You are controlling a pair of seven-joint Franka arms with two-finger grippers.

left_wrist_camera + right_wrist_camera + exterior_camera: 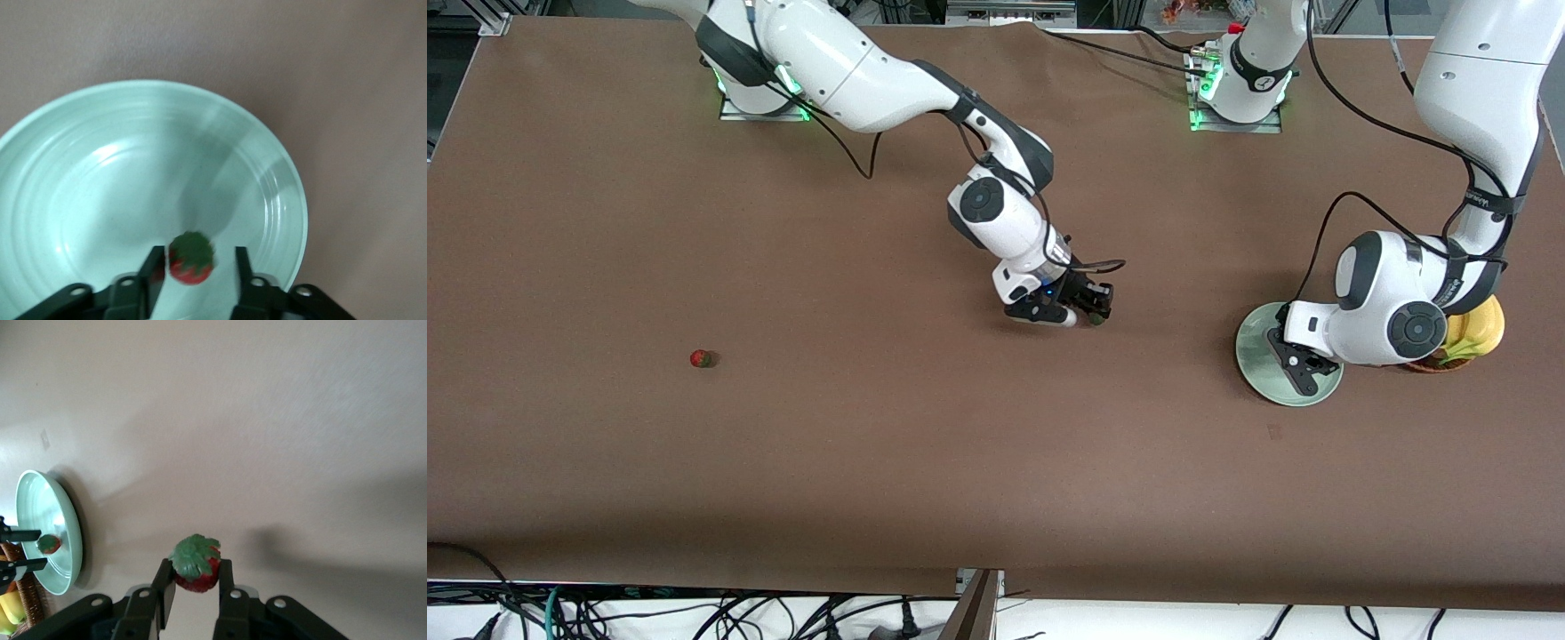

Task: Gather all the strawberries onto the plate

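The left hand [193,263] is hovering over the plate [267,167], fingers parted around a strawberry [191,259]. The right hand [193,583] is gripping another strawberry [195,564] above the tabletop [871,444].

From my station I see a wide brown-covered table [783,462] under even light — a tangle of black cables [649,613] on the pale floor along its near edge.

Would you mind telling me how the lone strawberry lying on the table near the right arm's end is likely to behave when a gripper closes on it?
The strawberry is small and roundish, so a nudge would probably roll it across the flat table. It looks light for the right gripper, which pinches a similar one between narrow fingers. Its curved sides may let it squirt out of an off-centre pinch.
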